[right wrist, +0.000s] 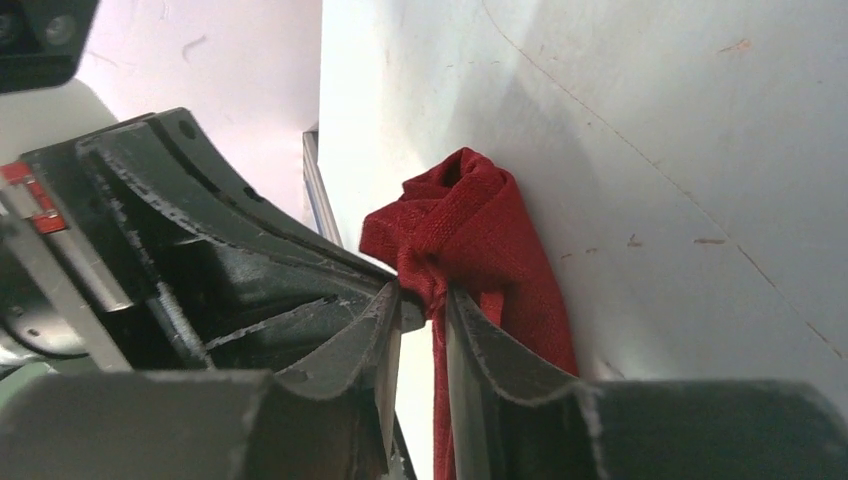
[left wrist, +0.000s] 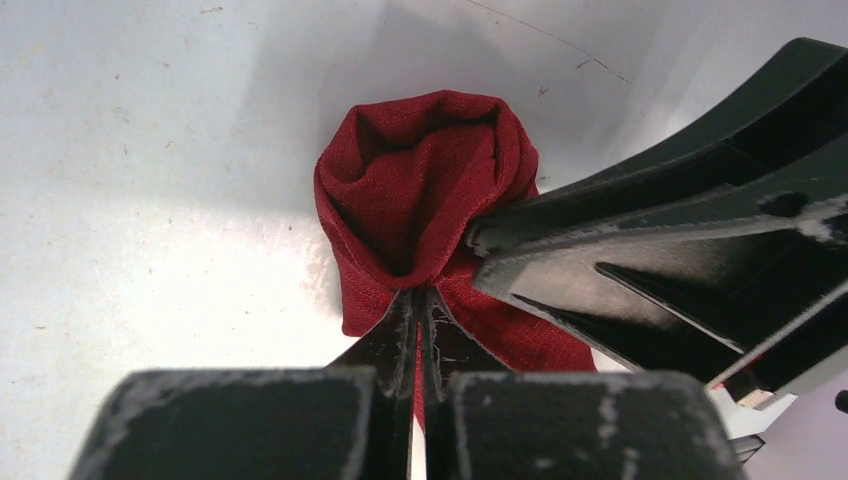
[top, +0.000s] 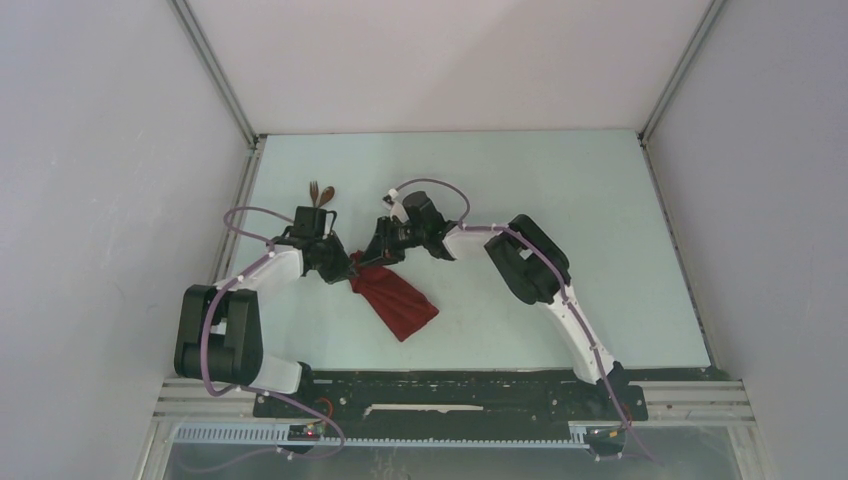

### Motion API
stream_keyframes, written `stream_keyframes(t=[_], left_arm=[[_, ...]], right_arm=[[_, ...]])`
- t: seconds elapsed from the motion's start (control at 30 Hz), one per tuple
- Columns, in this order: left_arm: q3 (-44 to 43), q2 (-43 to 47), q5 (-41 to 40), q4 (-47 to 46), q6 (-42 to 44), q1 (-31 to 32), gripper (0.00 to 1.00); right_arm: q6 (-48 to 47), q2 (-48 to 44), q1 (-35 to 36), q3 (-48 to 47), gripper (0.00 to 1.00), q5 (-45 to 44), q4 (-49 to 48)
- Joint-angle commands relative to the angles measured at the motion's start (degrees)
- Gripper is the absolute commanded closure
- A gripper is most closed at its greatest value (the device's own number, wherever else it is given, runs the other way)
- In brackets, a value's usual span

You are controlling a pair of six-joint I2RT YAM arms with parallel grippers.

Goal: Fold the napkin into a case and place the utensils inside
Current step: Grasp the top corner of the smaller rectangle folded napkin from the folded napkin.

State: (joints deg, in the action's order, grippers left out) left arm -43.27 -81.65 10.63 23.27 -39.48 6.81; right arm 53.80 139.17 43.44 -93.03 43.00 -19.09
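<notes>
The dark red napkin [top: 398,300], folded to a narrow strip, is lying slantwise on the desk [top: 560,200]. Its bunched far-left end is being pinched by the left pincer [left wrist: 418,296], and the right pincer [right wrist: 424,297] is at it, still partly open. The brown utensils [top: 320,192] are lying side by side just beyond, partly hidden.

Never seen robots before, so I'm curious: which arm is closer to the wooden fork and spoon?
Left. The left arm has its wrist right beside the fork and spoon, on their near side. The right arm is farther away, off to their right.
</notes>
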Motion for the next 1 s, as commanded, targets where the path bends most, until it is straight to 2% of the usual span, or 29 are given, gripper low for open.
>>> stream_keyframes(t=[0.0,0.2,0.3,0.43,0.63,0.97], left_arm=[[0.1,0.4,-0.2,0.5,0.6,-0.4,1.00],[0.2,0.5,0.0,0.5,0.7,-0.4,1.00],[0.2,0.9,0.2,0.5,0.7,-0.6,1.00],[0.1,1.5,0.3,0.5,0.5,-0.6,1.00],[0.4,1.8,0.4,0.5,0.5,-0.6,1.00],[0.4,3.0,0.7,0.0,0.1,-0.6,1.00]], right_arm=[[-1.4,-6.3,-1.1,1.3,0.67,1.7,-0.7],[-1.4,-8.0,-2.0,6.1,0.65,1.4,-2.8],[-0.4,-6.4,-1.7,6.9,0.69,1.7,-4.4],[-0.1,-3.6,-0.2,4.6,0.80,1.7,-4.1],[-0.2,-0.7,1.4,-0.3,0.81,1.9,-2.2],[0.7,2.4,2.6,-2.5,0.84,1.3,-1.6]])
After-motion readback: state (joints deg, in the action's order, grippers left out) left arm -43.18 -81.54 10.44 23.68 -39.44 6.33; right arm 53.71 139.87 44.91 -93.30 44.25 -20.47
